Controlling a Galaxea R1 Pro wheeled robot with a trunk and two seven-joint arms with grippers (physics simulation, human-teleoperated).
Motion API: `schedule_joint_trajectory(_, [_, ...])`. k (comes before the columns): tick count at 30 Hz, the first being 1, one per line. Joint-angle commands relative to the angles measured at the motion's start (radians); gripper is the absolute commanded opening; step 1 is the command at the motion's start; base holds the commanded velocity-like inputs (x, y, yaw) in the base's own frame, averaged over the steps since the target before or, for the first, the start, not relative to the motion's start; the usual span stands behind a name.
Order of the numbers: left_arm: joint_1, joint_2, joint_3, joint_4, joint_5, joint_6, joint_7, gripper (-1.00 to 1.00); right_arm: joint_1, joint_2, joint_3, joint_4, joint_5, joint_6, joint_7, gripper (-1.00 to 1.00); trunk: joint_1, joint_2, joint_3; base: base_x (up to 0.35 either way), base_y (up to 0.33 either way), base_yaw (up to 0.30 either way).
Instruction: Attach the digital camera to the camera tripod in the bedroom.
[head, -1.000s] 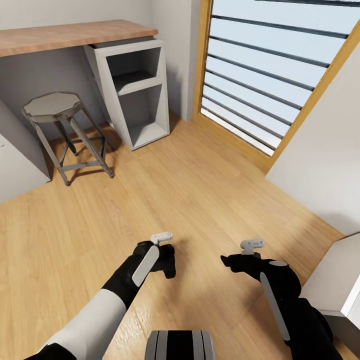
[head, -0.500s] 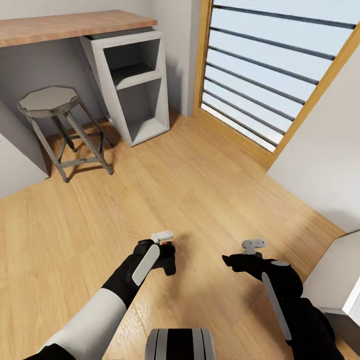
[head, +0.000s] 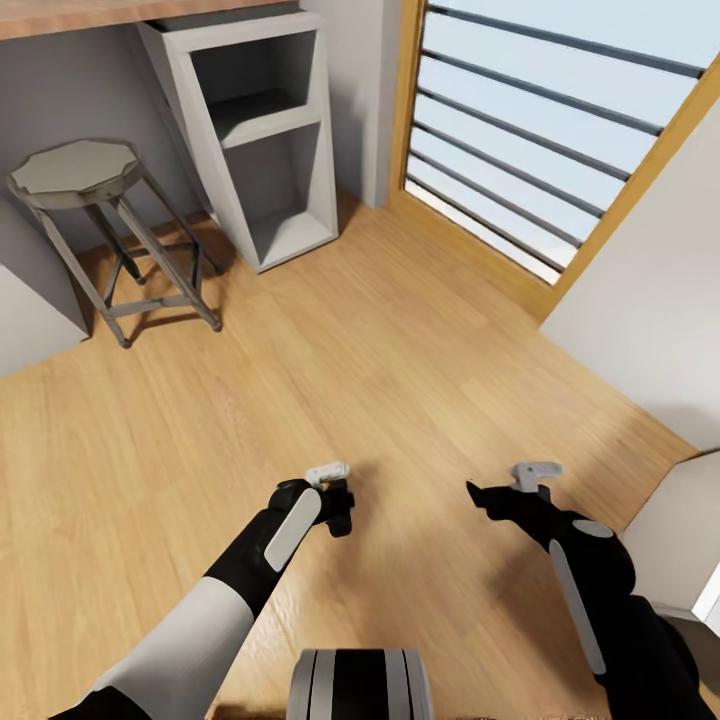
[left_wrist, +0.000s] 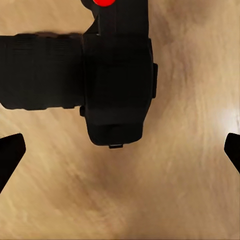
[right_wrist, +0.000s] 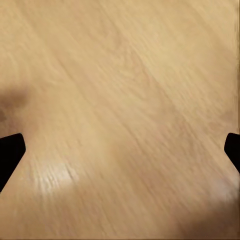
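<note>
**Camera lay under the left gripper, fingers spread wide and empty**

At the far left of the head view stood a stool (head: 75, 180) under a wooden desk, with a white cube shelf (head: 262, 130) beside it and a slatted door (head: 540, 140) further right. The light wood floor (head: 400, 340) between them and the robot was bare.

The left gripper (head: 335, 500) hung low over the floor. In its wrist view the digital camera (left_wrist: 112, 75) sat on the boards ahead of the fingers, its lens barrel pointing off to one side, so the long axis ran across the line of approach, and its red button (left_wrist: 105, 2) lay at the frame edge. The two left fingertips (left_wrist: 10, 150) showed at opposite edges of that picture, wide apart, touching nothing; the body lay beyond them, not yet between them.

The right gripper (head: 505, 495) hovered well apart from the camera, its fingertips (right_wrist: 10, 150) equally spread over plain floor, holding nothing. The left arm was clearly the nearer, and probably needed to advance so the fingers would straddle the body. The tripod was not visible.
</note>
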Motion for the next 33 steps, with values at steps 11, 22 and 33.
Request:
schedule_joint_trajectory(11, [-0.001, 0.0, -0.003, -0.009, 0.011, 0.0, 0.016, 1.0, 0.004, -0.008, -0.016, -0.001, -0.001, -0.056, 0.022, 1.0, 0.003, -0.002, -0.028, 0.0, 0.0, 0.0])
schedule_joint_trajectory(22, [-0.001, 0.0, -0.004, -0.039, 0.007, -0.005, 0.023, 1.0, 0.005, -0.007, -0.014, -0.001, -0.001, -0.059, 0.023, 1.0, 0.003, -0.002, -0.028, 0.0, 0.0, 0.0])
schedule_joint_trajectory(33, [-0.001, 0.0, -0.005, -0.048, 0.004, -0.011, 0.024, 1.0, 0.005, -0.005, -0.012, -0.001, 0.0, -0.059, 0.023, 1.0, 0.007, -0.004, -0.063, 0.0, 0.0, 0.0])
